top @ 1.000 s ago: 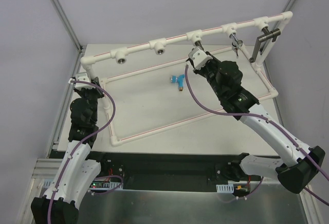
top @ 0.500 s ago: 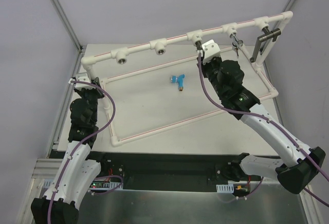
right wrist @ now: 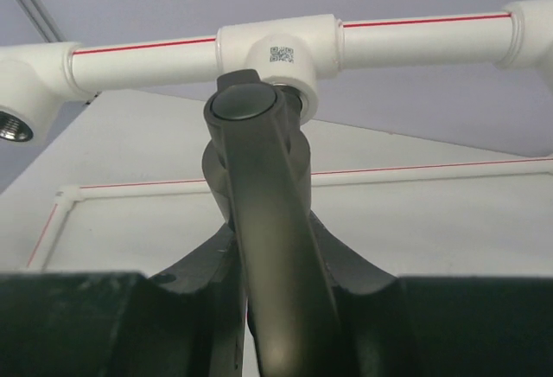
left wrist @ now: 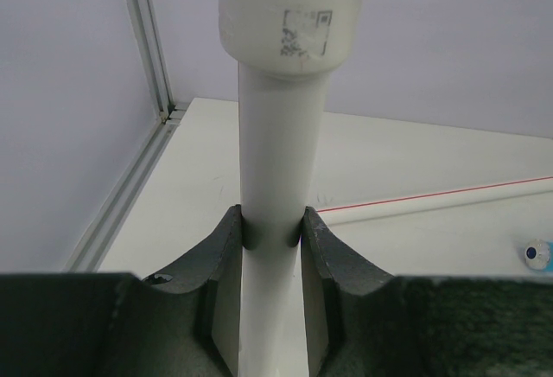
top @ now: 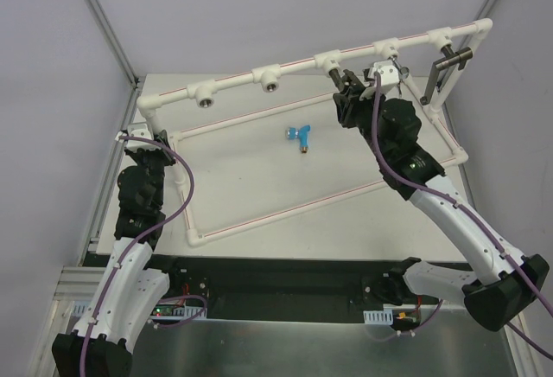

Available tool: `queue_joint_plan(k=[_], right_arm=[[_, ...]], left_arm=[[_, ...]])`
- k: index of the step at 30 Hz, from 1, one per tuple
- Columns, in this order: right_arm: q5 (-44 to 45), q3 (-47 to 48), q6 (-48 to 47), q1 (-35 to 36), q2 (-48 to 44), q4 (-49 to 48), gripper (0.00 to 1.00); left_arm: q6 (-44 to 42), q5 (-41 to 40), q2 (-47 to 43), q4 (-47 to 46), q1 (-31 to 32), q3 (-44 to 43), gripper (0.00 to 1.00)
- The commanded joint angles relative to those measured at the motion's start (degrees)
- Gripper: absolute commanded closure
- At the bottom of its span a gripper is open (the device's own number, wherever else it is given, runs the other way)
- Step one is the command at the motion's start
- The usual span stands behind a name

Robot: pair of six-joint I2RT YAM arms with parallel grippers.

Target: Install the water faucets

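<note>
A dark grey metal faucet stands with its end in a tee socket of the white pipe frame's top rail. My right gripper is shut on this faucet, whose body fills the gap between the fingers in the right wrist view. A faucet with a bright blue handle lies loose on the table inside the frame. My left gripper is shut on the frame's upright white pipe at the left corner.
Two open threaded sockets sit on the top rail to the left. A small tap and a larger grey lever tap sit in the rail at the right. Grey walls and aluminium posts enclose the table.
My right wrist has rolled round the dark grey faucet at the socket, its white camera mount swinging from left of the faucet to the right. The left arm has not moved.
</note>
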State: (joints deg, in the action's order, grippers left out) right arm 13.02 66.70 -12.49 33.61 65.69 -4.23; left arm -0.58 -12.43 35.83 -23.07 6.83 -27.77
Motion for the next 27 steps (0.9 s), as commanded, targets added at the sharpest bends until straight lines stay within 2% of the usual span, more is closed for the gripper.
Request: queue_joint_plan(k=[1, 7, 27], right_arm=[[4.30, -3.14, 12.30, -2.40, 0.67, 0.19, 0.98], [4.91, -6.49, 20.30, -2.76, 0.14, -3.15, 0.98], [0.44, -13.96, 36.30, -6.44, -0.30, -8.42, 0.98]], left_arm=[[3.22, 5.83, -1.29, -1.28, 1.78, -1.50, 1.00], [3.13, 5.75, -1.29, -1.28, 1.87, -1.50, 1.00], [3.04, 5.75, -1.47, -1.36, 2.31, -1.41, 1.00]])
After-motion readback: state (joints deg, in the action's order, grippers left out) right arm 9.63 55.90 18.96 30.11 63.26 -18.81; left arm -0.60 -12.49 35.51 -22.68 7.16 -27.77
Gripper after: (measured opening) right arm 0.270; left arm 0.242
